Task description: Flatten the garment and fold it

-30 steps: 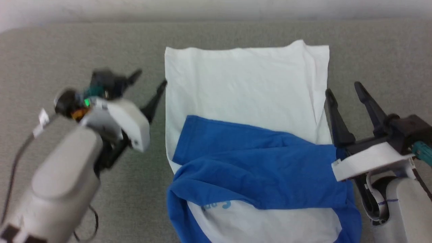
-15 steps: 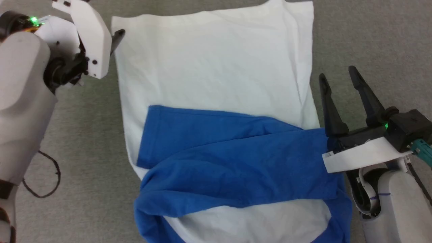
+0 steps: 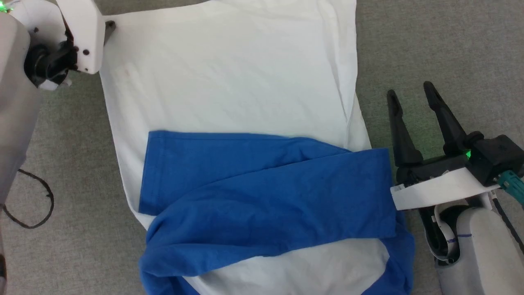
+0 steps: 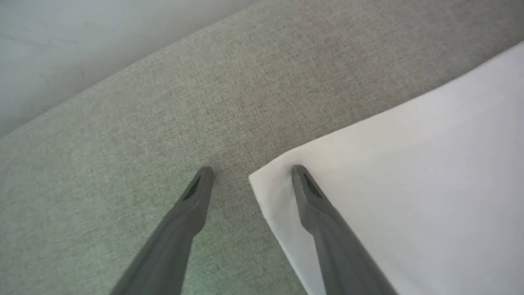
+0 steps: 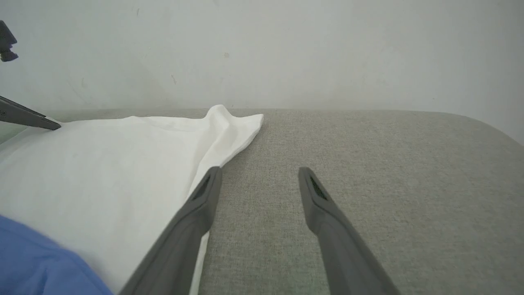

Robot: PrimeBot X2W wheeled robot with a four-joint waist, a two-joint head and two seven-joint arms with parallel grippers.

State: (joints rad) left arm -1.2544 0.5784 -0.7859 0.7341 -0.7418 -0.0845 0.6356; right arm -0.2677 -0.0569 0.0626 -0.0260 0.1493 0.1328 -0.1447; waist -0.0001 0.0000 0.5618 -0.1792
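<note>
garment (image 3: 239, 106) flat, hem far — long axis front-to-back

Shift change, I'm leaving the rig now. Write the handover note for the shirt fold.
Left end effector: open, at the garment's far left corner, one finger over white cloth, one over the grey surface; nothing gripped.
Right end effector: open, empty, beside the garment's right edge.
Done: body spread out, blue sleeves folded across it.
Left: smooth the rumpled far right corner, then likely fold the body over.
</note>
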